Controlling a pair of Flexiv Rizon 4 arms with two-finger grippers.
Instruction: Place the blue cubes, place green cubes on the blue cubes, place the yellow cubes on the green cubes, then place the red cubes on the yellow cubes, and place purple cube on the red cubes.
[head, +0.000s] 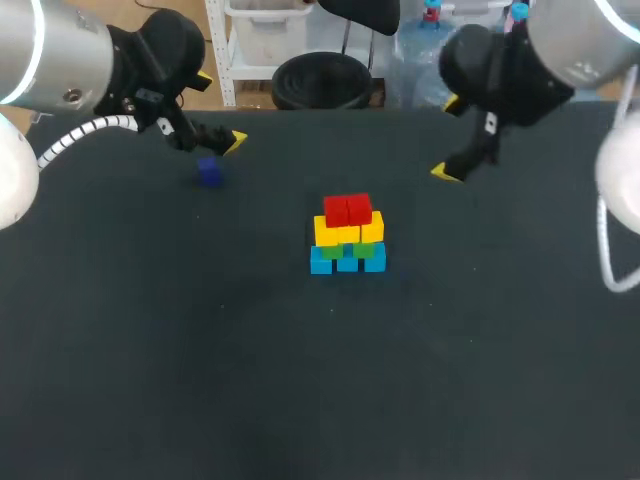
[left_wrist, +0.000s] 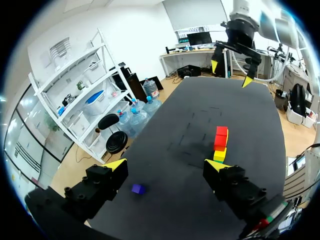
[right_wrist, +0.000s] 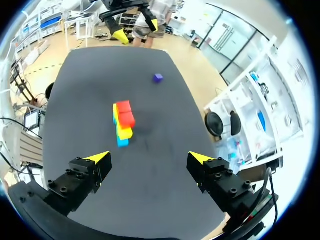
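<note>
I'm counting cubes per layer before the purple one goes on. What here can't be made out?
Green cubes, head view: only slivers show between the yellow cubes and blue cubes; count unclear.
Green and blue cubes, left wrist view: largely hidden behind a finger of the left gripper.
Green cubes, right wrist view: too small to count, seen end-on.

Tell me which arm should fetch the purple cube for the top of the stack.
Left. The purple cube lies right by the open left gripper and shows between its fingers in the left wrist view; the right gripper, also open, hangs beyond the stack.
</note>
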